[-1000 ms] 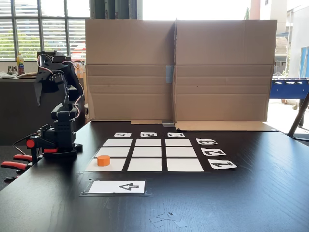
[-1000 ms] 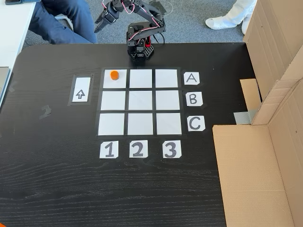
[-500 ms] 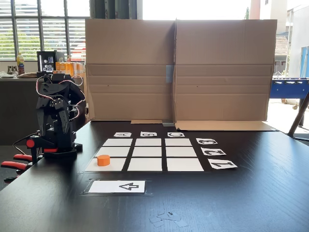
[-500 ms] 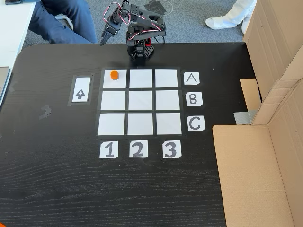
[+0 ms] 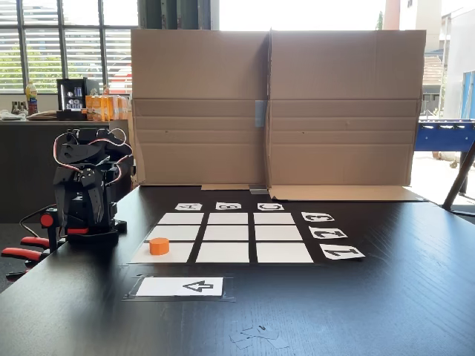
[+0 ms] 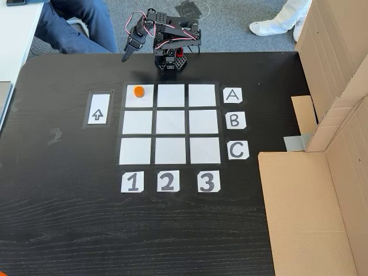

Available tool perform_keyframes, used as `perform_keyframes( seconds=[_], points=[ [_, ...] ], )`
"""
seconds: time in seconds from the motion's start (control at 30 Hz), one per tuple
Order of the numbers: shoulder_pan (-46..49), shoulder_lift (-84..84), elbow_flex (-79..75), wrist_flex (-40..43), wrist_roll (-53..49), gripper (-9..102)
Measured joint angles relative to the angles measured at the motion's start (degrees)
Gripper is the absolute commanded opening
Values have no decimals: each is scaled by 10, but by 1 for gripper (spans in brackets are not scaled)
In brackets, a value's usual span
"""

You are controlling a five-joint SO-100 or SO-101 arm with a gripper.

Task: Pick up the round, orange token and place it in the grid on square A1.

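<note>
Gripper [image 6: 125, 56] parked empty near the base, can't tell how open.
Token [image 6: 138, 91] sits on square A1 [image 6: 144, 99]; I'd just leave it.

person [image 6: 75, 23]: cut off by top edge | fingers [image 6: 125, 56]: gap too small to tell

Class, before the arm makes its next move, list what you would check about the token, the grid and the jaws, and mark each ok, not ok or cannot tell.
1. Token lies within square A1, the corner cell matching cards A and 1: ok.
2. Token is free of the jaws: ok; the gripper is folded back near the arm's base, apart from the token.
3. Token sits flat on its round face: ok.
4. Jaws open or shut: cannot tell, too small.
5. Other cells of the grid are bare: ok.
6. Token centred in its cell: not ok; it sits toward the cell's far edge in the top-down fixed view.
</note>
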Motion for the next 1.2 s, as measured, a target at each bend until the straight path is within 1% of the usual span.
perform_keyframes(
  seconds=[0.4, 1.2],
  points=[
    [4, 40, 45, -26, 1, 28],
    [12, 163, 91, -35, 6, 28]
  ],
)
